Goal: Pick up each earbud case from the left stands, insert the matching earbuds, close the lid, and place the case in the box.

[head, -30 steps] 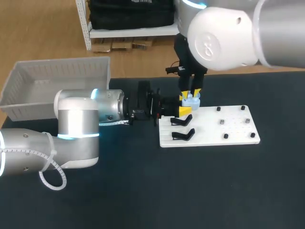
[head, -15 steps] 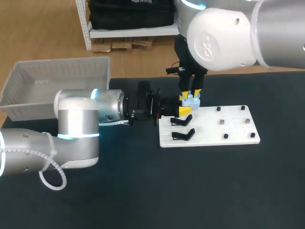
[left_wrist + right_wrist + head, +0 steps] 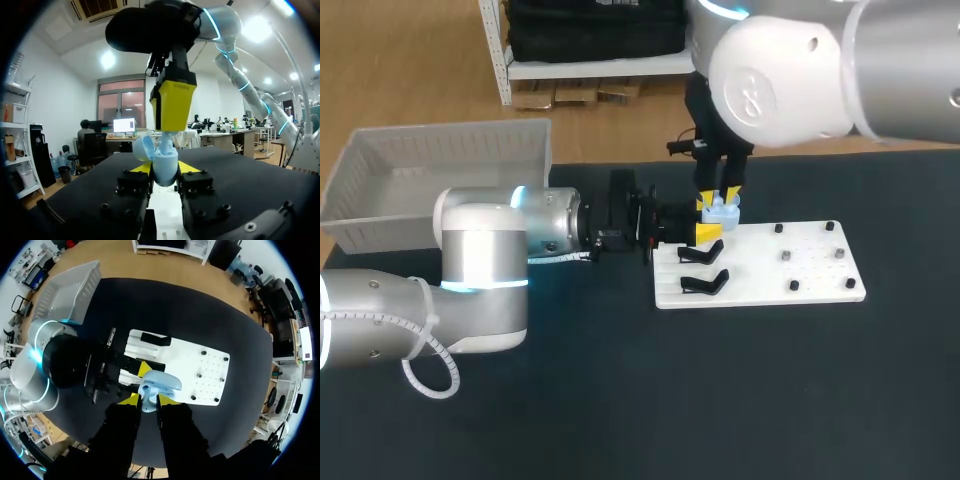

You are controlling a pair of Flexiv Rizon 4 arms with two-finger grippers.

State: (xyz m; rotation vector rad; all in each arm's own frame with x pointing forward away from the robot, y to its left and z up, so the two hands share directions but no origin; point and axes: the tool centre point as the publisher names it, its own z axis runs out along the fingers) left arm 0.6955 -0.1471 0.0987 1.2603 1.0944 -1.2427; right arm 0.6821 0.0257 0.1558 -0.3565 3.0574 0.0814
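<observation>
Table [image 3: 820, 400]: black; grey box [image 3: 440, 160] at far left, nothing visible in it; white board [image 3: 810, 270] right of centre, two bare black stands [image 3: 703, 283] at its left end.
Left arm [image 3: 480, 260] lies level across the table; right arm [image 3: 780, 70] comes straight down over the board's far-left corner.
Left gripper [image 3: 165, 169]: fingers part-spread, clamped on both sides of the blue case [image 3: 720, 212], which is upright above that corner with its lid [image 3: 144, 149] flipped open.
Right gripper [image 3: 147, 400]: nearly closed, pinching a pale earbud [image 3: 164, 143] whose lower end is already inside the case mouth.
Change over the last second: almost none; the right arm's housing crept slightly left, the grippers and case did not move.
My read: the earbud is being seated, not travelling; lid close and drop in the box still to do; skewed seating would block the lid.
</observation>
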